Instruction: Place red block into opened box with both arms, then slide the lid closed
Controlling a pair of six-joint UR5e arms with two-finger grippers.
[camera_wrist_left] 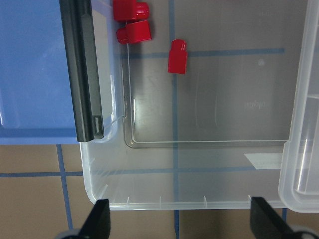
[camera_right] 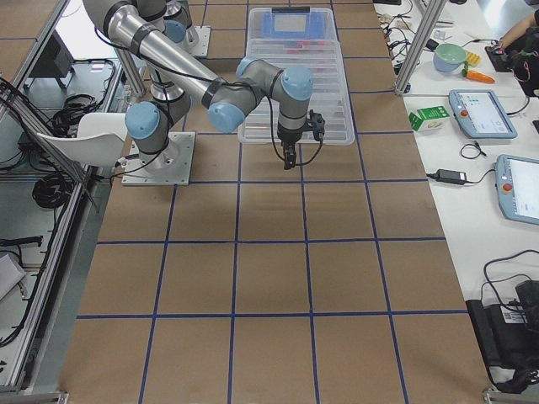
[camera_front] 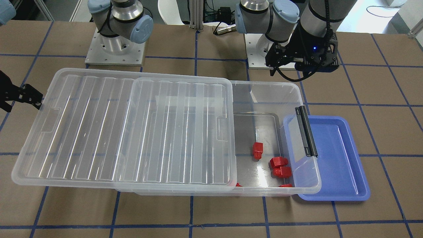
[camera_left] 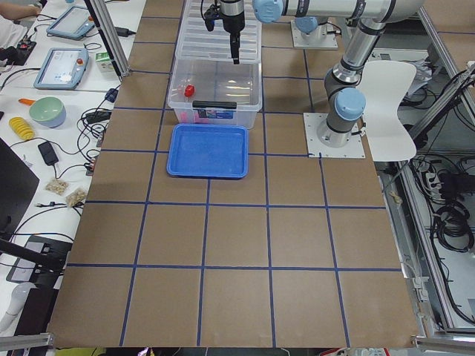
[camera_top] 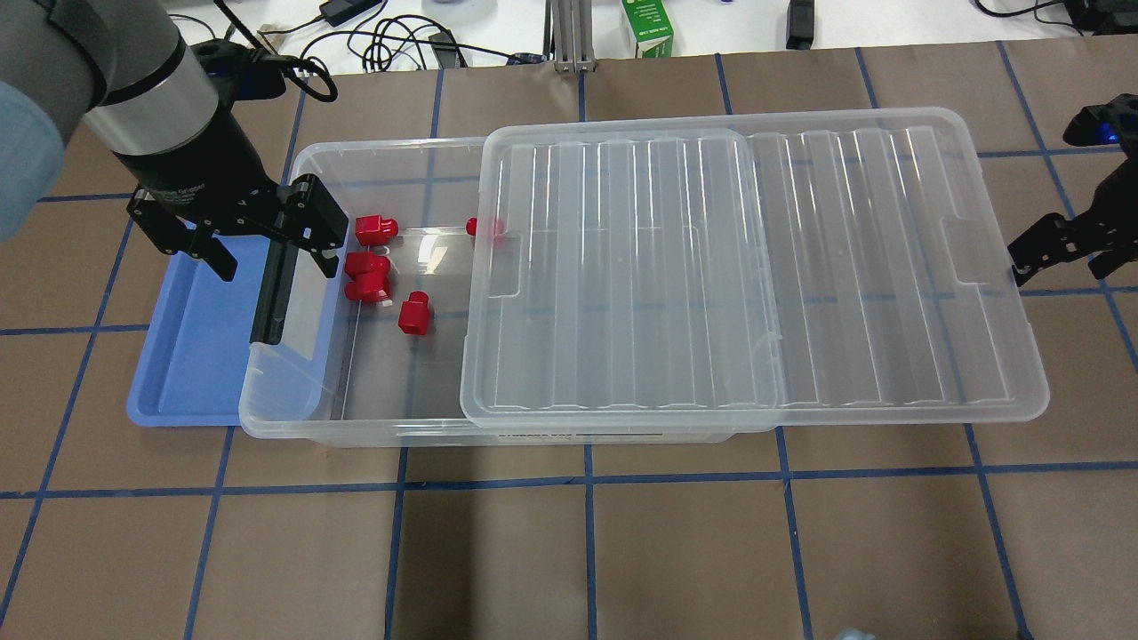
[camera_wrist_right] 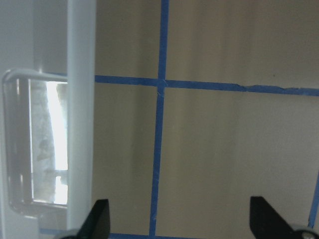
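The clear box lies lengthwise on the table. Its ridged lid is slid towards my right, so it overhangs that end and leaves the left end open. Several red blocks lie on the uncovered floor, among them one by itself, a pair, and one half under the lid's edge. My left gripper hovers open and empty above the end with the black latch bar. My right gripper is open and empty just past the lid's far end, touching it.
A shallow blue tray sits partly under the box's latch end. A green carton and cables lie at the table's far edge. Both arm bases stand behind the box. Bare brown table with blue tape lines runs along the near side.
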